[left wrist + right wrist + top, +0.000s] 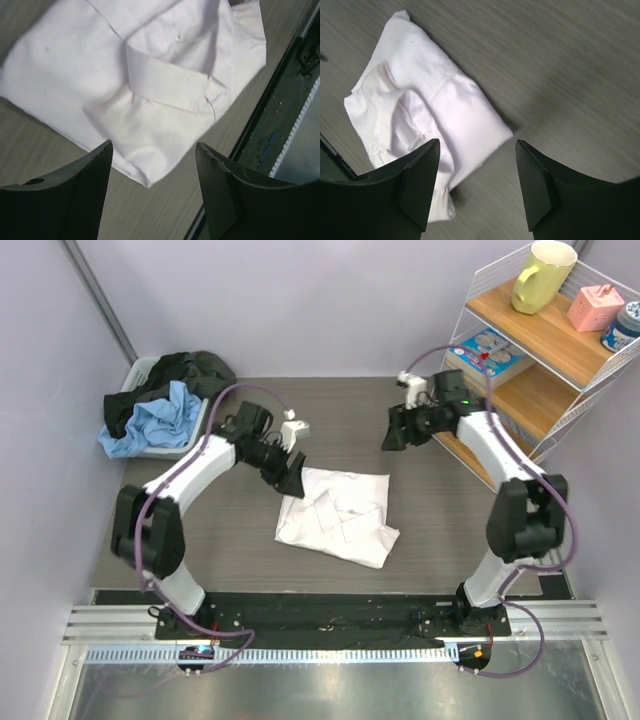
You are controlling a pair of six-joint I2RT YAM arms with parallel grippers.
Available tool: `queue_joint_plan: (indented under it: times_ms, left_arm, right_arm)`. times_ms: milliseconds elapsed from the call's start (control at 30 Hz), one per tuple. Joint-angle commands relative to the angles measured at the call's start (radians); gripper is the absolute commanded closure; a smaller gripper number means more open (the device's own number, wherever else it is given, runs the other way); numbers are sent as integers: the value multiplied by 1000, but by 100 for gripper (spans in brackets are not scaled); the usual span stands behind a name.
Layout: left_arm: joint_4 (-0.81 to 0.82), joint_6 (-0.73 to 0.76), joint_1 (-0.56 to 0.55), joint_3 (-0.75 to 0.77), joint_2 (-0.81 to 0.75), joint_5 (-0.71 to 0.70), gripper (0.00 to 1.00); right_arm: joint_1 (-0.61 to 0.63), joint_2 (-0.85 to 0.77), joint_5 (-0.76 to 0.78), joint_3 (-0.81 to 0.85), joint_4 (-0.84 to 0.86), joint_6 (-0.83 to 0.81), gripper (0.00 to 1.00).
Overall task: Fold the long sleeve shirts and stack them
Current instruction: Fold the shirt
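A white collared long sleeve shirt (335,515) lies folded into a rough rectangle in the middle of the table. My left gripper (295,480) hovers at its far left corner. In the left wrist view the shirt (150,85) lies below with its collar on top, and the left gripper (154,150) is open above a cloth corner, holding nothing. My right gripper (392,435) hangs in the air beyond the shirt's far right corner. In the right wrist view the shirt (430,110) sits lower left, and the right gripper (477,147) is open and empty.
A grey basket (143,371) at the back left holds crumpled blue cloth (150,425) and black cloth (190,370). A wire and wood shelf (545,350) at the back right carries a yellow mug (542,275) and a pink box (596,306). The black base rail (330,615) runs along the near edge.
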Motion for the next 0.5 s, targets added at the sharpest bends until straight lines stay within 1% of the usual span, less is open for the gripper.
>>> queue_joint_plan:
  times_ms: [0, 67, 100, 200, 233, 467]
  left_arm:
    - [-106, 151, -9, 180, 171, 9, 32]
    - [-116, 162, -10, 217, 237, 3, 32]
    - [-117, 182, -13, 231, 253, 5, 32]
    - [-133, 202, -19, 282, 312, -5, 33]
    - [-149, 217, -22, 302, 328, -3, 34]
    - [-163, 239, -42, 303, 383, -11, 34]
  right_arm:
    - [-54, -156, -126, -257, -60, 142, 30]
    - [-65, -192, -122, -345, -28, 168, 28]
    - [-66, -205, -117, -418, -14, 174, 28]
    - [-66, -221, -128, -509, 35, 200, 28]
    - [-66, -207, -134, -517, 44, 200, 28]
    - [-66, -120, -151, -544, 12, 183, 30]
